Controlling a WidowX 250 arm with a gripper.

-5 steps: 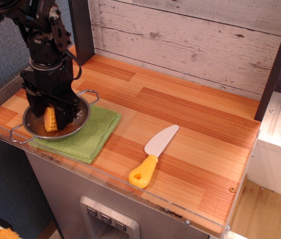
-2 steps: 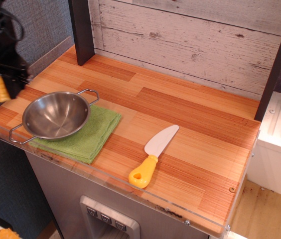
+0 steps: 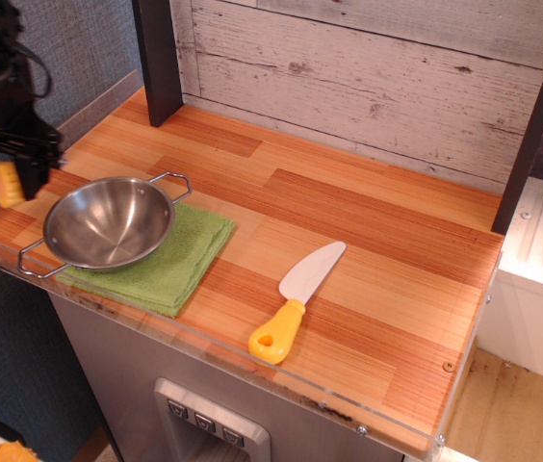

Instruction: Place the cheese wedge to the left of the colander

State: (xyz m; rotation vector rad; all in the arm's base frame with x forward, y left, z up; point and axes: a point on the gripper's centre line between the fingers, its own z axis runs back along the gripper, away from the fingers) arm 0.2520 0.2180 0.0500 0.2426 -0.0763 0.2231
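The colander (image 3: 108, 222) is a shiny steel bowl with two wire loop handles, sitting empty on a green cloth at the counter's left end. My gripper (image 3: 6, 183) is at the far left edge of the view, left of the colander and above the counter. It is shut on the cheese wedge (image 3: 5, 184), a small yellow-orange chunk held between the black fingers. The wedge hangs a little above the wood surface, apart from the colander's rim.
A green cloth (image 3: 180, 260) lies under the colander. A toy knife (image 3: 296, 301) with a yellow handle lies mid-counter. A clear plastic rim (image 3: 204, 339) runs along the front edge. A dark post (image 3: 159, 58) and plank wall stand behind.
The gripper lifted the cheese wedge out of the colander and carried it left past the rim. Since 0.4 s ago it has come slightly right and lower. The colander is now empty.
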